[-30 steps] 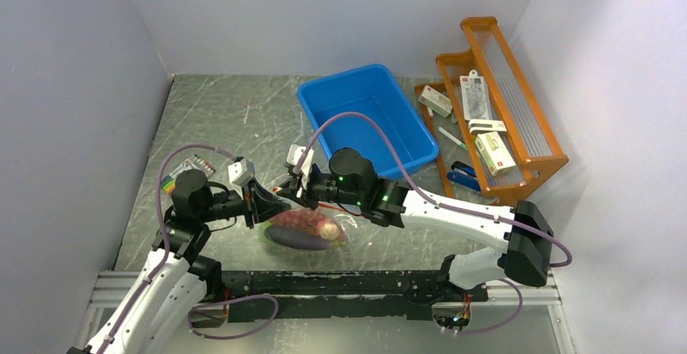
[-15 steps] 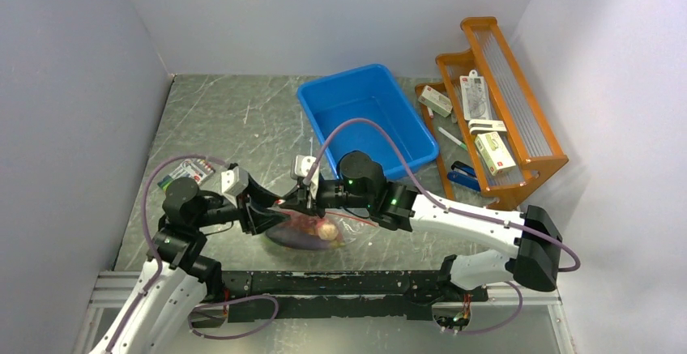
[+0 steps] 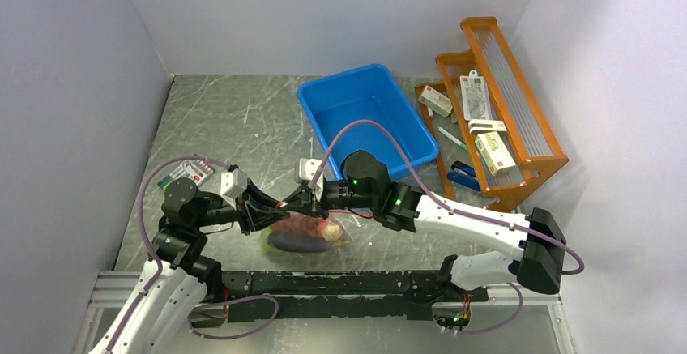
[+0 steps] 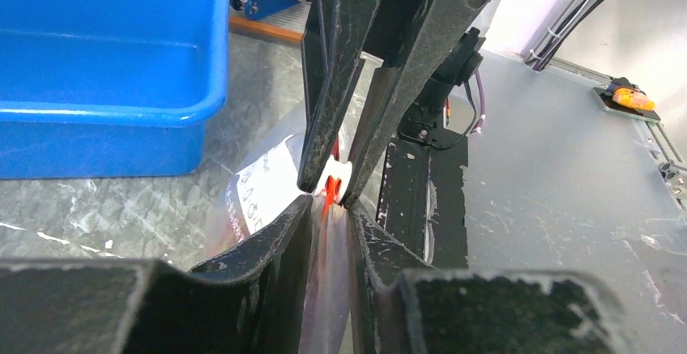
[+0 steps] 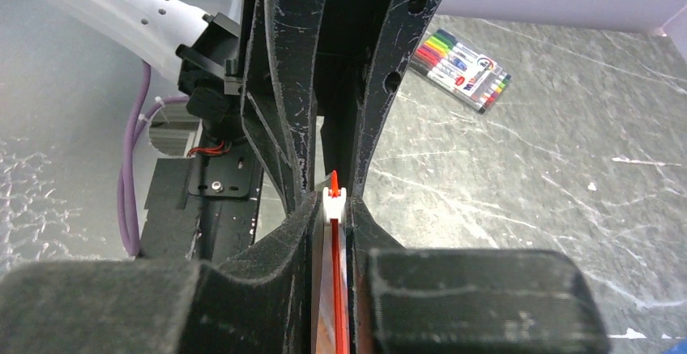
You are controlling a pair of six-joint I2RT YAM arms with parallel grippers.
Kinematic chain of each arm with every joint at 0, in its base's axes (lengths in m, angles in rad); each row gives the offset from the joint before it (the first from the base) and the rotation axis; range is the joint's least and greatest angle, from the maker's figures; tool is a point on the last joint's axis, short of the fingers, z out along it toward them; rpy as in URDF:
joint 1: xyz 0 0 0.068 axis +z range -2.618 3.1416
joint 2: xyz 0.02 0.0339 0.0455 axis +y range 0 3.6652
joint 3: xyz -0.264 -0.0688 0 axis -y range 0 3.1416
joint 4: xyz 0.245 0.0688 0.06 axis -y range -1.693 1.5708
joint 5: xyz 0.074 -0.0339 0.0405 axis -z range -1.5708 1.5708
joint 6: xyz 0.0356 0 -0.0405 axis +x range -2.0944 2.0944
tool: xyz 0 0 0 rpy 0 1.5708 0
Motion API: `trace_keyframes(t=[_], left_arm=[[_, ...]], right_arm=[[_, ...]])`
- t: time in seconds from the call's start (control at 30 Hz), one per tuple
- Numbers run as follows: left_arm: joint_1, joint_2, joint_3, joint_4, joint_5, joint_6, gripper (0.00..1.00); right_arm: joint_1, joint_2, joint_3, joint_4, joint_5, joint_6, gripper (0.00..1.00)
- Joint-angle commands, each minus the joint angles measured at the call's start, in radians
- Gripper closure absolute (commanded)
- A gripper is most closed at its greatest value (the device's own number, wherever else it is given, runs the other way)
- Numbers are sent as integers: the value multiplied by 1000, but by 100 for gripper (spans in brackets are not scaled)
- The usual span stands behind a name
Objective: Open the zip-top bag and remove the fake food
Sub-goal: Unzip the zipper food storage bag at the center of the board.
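The zip-top bag (image 3: pixel 304 231) lies near the table's front edge, with the fake food inside: a purple eggplant (image 3: pixel 296 242) and a beige bulb (image 3: pixel 328 228) show through the film. My right gripper (image 3: pixel 301 204) is shut on the white slider (image 5: pixel 333 202) of the red-orange zip strip (image 5: pixel 338 289). Facing it from the left, my left gripper (image 3: pixel 271 208) meets it tip to tip. In the left wrist view the left gripper (image 4: pixel 330 204) straddles the bag's top edge (image 4: pixel 328 273) just behind the slider (image 4: pixel 336 174), its jaws a narrow gap apart.
A blue bin (image 3: pixel 369 115) stands behind the bag. An orange wooden rack (image 3: pixel 502 111) with small boxes fills the right side. A pack of coloured markers (image 3: pixel 185 174) lies at the left, beside the left arm.
The left gripper let go of the bag's top, opened wide, and has narrowed again around the edge. The right gripper kept hold of the slider and shifted slightly toward the table's front edge.
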Motion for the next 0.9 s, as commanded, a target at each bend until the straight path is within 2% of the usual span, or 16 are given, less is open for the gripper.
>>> trace_keyframes(t=[0.0,0.13,0.17,0.37,0.47,0.53,0.63,0.87], left_arm=[[-7,-13,-18,46,25,2,71],[-7,-30,-18,32,2,16,93],[-8,-32,-16,23,-5,21,93],[-8,-24,-8,8,-18,27,93],[-8,-22,-9,8,-19,27,93],[-7,-23,-9,8,-19,27,93],[-8,-21,-11,11,-17,25,93],[-8,-5,-10,7,-12,24,93]], right_arm=[[-2,-12,-1,32,-14,7,91],[-3,-6,2,46,-14,19,90],[-2,-6,2,48,-10,21,89],[0,3,40,-64,-3,-64,62],[0,1,44,-106,28,-93,54],[1,-11,32,-96,60,-102,53],[1,-24,20,-64,44,-94,60],[1,15,19,4,16,-58,60]])
